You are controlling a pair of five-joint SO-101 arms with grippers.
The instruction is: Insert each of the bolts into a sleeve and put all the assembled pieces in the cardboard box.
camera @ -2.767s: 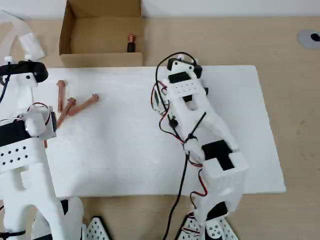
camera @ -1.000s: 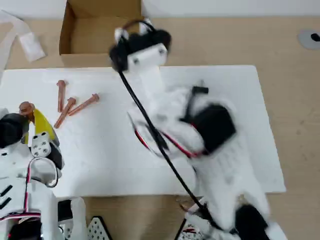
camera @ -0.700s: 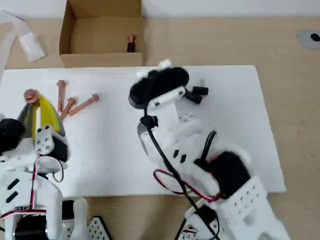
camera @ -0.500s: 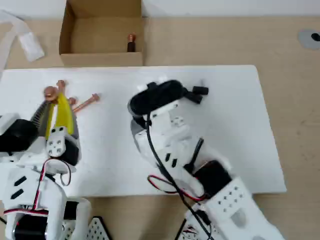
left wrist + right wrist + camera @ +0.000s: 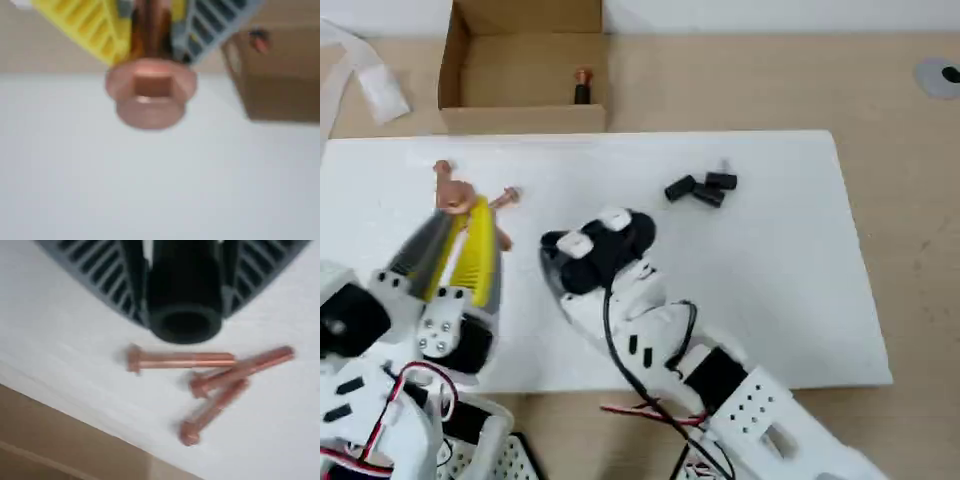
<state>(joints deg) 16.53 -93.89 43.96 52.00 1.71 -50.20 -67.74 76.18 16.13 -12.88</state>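
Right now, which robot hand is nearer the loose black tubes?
Right. The right gripper is close to the loose sleeves; the left gripper is farther away, over the loose bolts.

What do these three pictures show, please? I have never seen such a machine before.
Two white robot arms stand at a table. One picture looks down from above; the other two come from cameras on each wrist. The left arm's tool grips a copper-coloured metal bolt; the right arm's tool grips a black tube-shaped sleeve. On the white foam mat lie three loose bolts and spare sleeves. The brown cardboard box holds one assembled piece.
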